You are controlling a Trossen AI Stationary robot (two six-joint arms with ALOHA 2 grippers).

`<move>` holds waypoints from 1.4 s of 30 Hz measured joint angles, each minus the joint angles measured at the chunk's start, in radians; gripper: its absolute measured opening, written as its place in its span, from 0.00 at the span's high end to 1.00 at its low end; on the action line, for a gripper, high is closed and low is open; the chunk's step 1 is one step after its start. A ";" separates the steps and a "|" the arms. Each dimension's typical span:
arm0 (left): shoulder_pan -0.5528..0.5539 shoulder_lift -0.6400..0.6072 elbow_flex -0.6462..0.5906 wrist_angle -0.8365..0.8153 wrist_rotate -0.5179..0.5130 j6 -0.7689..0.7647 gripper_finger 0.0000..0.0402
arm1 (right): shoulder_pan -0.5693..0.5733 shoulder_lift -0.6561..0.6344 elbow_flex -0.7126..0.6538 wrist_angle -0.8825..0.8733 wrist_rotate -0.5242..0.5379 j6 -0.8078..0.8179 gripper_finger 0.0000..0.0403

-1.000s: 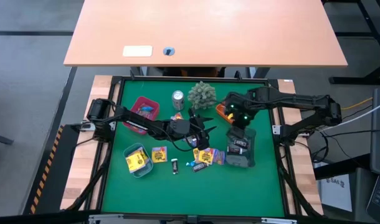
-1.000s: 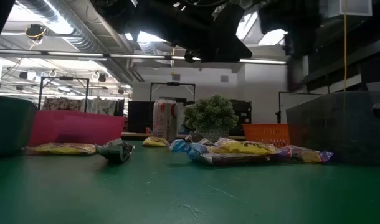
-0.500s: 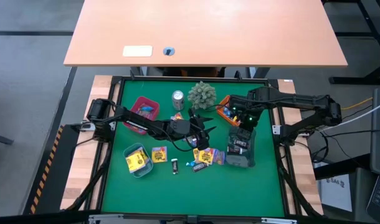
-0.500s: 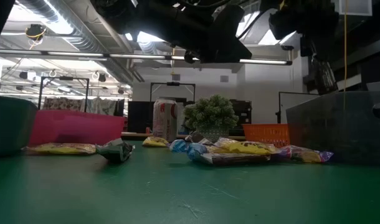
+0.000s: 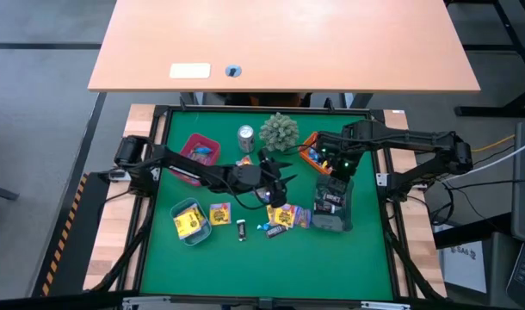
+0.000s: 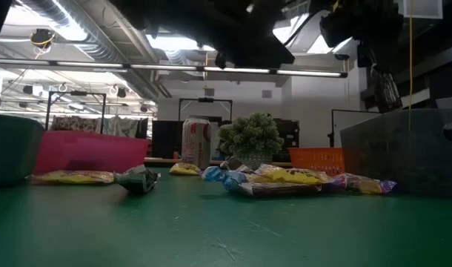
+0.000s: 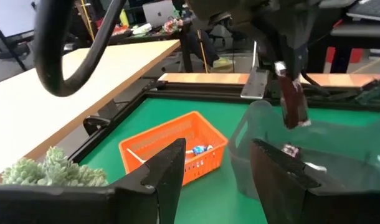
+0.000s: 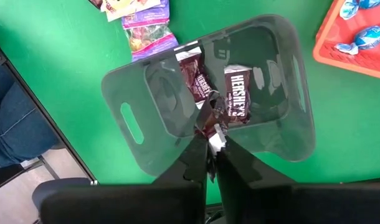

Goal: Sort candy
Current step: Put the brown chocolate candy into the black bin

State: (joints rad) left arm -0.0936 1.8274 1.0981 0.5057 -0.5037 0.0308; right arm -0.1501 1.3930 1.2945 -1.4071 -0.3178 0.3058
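My right gripper (image 5: pixel 331 176) hangs over the grey see-through bin (image 5: pixel 333 211), shut on a dark brown mini bar (image 7: pixel 293 106). Two more brown bars (image 8: pixel 238 93) lie on the bin's floor. My left gripper (image 7: pixel 221 180) stands open and holds nothing. It is near the table's middle (image 5: pixel 284 170), pointing toward the bin and the orange basket (image 7: pixel 177 140). Loose candy lies on the green mat: yellow packets (image 5: pixel 280 217), blue-wrapped pieces (image 6: pixel 215 174) and a dark bar (image 5: pixel 242 229). A blue piece lies in the orange basket. My right gripper pinches the brown bar by its upper end (image 7: pixel 283 78) between its two fingers. The fingers come steeply from above. The bar hangs below them, clear of the bin and above its open top. In the right wrist view only a bit of wrapper (image 8: pixel 210 138) shows between the fingertips.
A silver can (image 5: pixel 246 136) and a green spiky plant ball (image 5: pixel 280 129) stand at the far side. A pink tray (image 5: pixel 198 153) sits far left. A greenish bowl (image 5: pixel 190 222) with yellow packets sits near left, and one yellow packet (image 5: pixel 219 213) lies beside it.
My right gripper has tipped to point more steeply down above the grey bin, uncovering more of the orange basket in the high view.
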 joint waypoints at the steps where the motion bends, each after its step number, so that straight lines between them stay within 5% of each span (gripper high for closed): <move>1: -0.003 -0.011 0.000 -0.016 0.000 0.000 0.58 | 0.000 0.000 0.000 -0.001 0.001 0.000 0.92; 12: -0.050 -0.097 0.000 -0.296 0.093 -0.031 0.58 | -0.001 0.000 0.000 0.002 0.064 0.000 0.70; 20: -0.057 -0.097 0.000 -0.487 0.218 -0.147 0.58 | -0.001 0.000 0.000 0.003 0.065 0.000 0.70; 28: -0.062 -0.097 0.000 -0.760 0.467 -0.212 0.58 | 0.000 0.000 0.000 0.017 0.066 0.000 0.70; 33: -0.086 -0.097 0.000 -0.888 0.624 -0.186 0.58 | 0.000 0.000 0.000 0.043 0.067 0.000 0.70; 42: -0.158 -0.097 0.000 -0.919 0.625 0.088 0.58 | 0.000 -0.001 0.000 0.077 0.067 0.000 0.70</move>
State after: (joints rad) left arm -0.2511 1.7306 1.0977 -0.4129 0.1214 0.1192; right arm -0.1501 1.3922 1.2945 -1.3300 -0.2508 0.3058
